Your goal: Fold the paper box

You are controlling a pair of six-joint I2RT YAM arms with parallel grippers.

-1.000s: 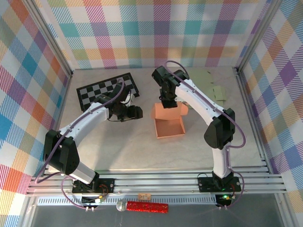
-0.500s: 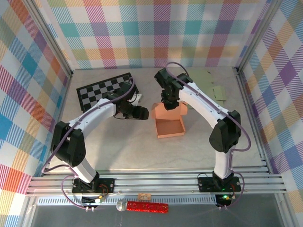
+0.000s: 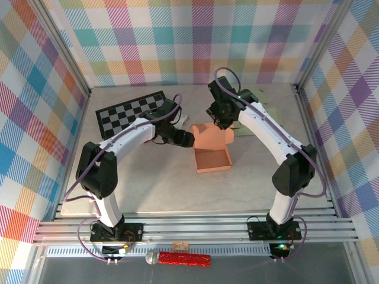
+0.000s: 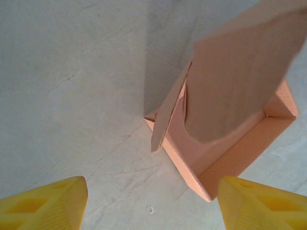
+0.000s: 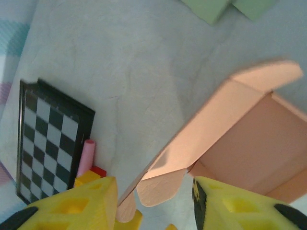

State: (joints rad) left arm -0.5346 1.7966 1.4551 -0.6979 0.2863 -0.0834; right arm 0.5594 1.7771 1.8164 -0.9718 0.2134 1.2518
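The orange paper box (image 3: 213, 158) sits mid-table with its tray open upward and its lid (image 3: 210, 135) standing up at the far side. My left gripper (image 3: 188, 139) is at the box's left side, open; in the left wrist view its yellow fingers (image 4: 48, 203) straddle bare table, with the box's near corner (image 4: 206, 189) close to the right finger. My right gripper (image 3: 222, 118) hovers just behind the lid, open. In the right wrist view the lid's rounded side flap (image 5: 160, 187) hangs between the fingertips (image 5: 72, 208) without being pinched.
A black-and-white checkerboard (image 3: 135, 110) lies at the back left, with a pink cylinder (image 5: 87, 155) beside it. Flat green paper pieces (image 3: 267, 112) lie at the back right. Plaid walls enclose the table on three sides.
The right gripper has opened off the lid and shifted right and back. The left gripper has swung right, up to the box's left side, and has widened a little.
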